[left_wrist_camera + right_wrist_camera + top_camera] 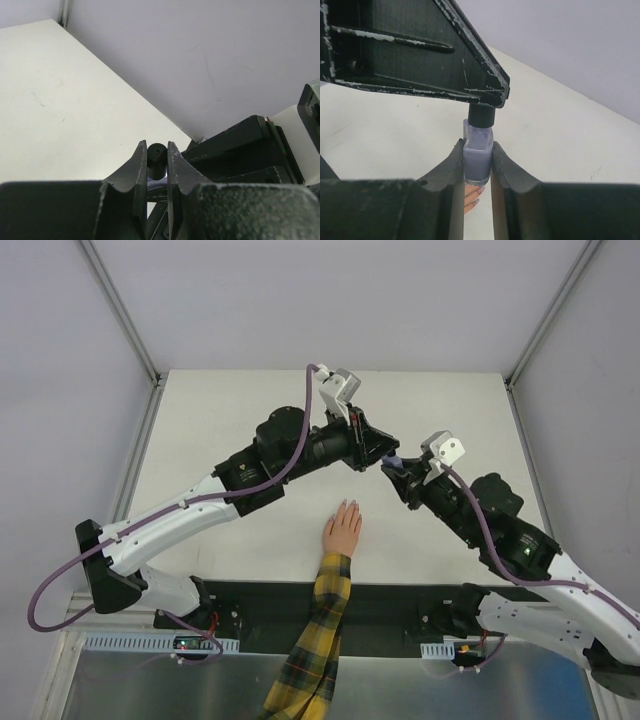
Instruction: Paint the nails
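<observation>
Right hand (478, 144) pinches the purple bottle (478, 162) by its body. Left hand (157, 145) is closed on its black cap (156, 157). The nails (480, 190) lie below, on a person's fingers (347, 512) flat on the worktop (230, 410).

We see two arms of like build: the left arm (170, 515) and the right arm (560, 605) each wear smooth white shells on the lower links and bulky black housings toward the wrist. A purple cable (300, 435) runs along each arm, clipped to the shells. A pale grey camera bracket (343, 383) tops each wrist. The left gripper (385, 455) and the right gripper (402, 475) are matte black. Up close we find their fingers (451, 162) curved and tapering, with a pebbled surface behind them and white chips along the worn edges.
</observation>
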{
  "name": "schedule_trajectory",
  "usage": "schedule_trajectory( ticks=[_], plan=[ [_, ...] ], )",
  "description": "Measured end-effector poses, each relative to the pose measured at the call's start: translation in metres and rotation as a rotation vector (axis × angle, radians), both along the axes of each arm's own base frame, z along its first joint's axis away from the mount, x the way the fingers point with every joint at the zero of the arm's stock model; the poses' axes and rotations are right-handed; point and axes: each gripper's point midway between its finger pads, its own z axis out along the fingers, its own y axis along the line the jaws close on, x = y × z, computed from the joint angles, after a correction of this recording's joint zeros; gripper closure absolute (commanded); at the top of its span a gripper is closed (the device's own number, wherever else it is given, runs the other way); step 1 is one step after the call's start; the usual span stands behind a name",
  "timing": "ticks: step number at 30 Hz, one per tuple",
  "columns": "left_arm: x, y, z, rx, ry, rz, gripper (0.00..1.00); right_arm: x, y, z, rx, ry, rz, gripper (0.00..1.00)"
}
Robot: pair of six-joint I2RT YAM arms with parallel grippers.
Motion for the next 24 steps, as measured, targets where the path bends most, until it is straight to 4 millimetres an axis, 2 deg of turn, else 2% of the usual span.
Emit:
schedule_trajectory(
  ticks=[1,4,5,10,13,15,17,24],
  plan=[
    [0.001,-0.001,-0.004,0.012,0.007,0.002,0.61,0.001,-0.001,-0.004,-0.014,0.002,-0.006,1.00],
    [-0.004,-0.002,-0.010,0.037,0.001,-0.029,0.27,-0.003,-0.004,-0.009,-0.029,-0.008,0.011,1.00],
    [-0.007,-0.003,-0.010,0.042,-0.008,-0.053,0.23,-0.006,-0.004,-0.007,-0.026,-0.012,0.026,1.00],
    [-0.029,0.001,-0.004,-0.037,-0.056,-0.203,0.20,-0.019,-0.002,-0.001,0.016,-0.004,0.135,1.00],
    [-0.034,0.011,0.002,-0.114,-0.058,-0.289,0.28,-0.029,0.001,0.000,0.061,0.036,0.228,1.00],
    [-0.036,0.016,0.007,-0.160,-0.058,-0.338,0.41,-0.035,0.003,0.000,0.085,0.067,0.284,1.00],
    [-0.038,0.020,0.012,-0.201,-0.055,-0.392,0.45,-0.044,0.006,0.001,0.109,0.099,0.347,1.00],
    [-0.070,0.021,0.024,-0.272,-0.048,-0.596,0.55,-0.069,0.015,0.008,0.174,0.167,0.509,1.00]
  ],
)
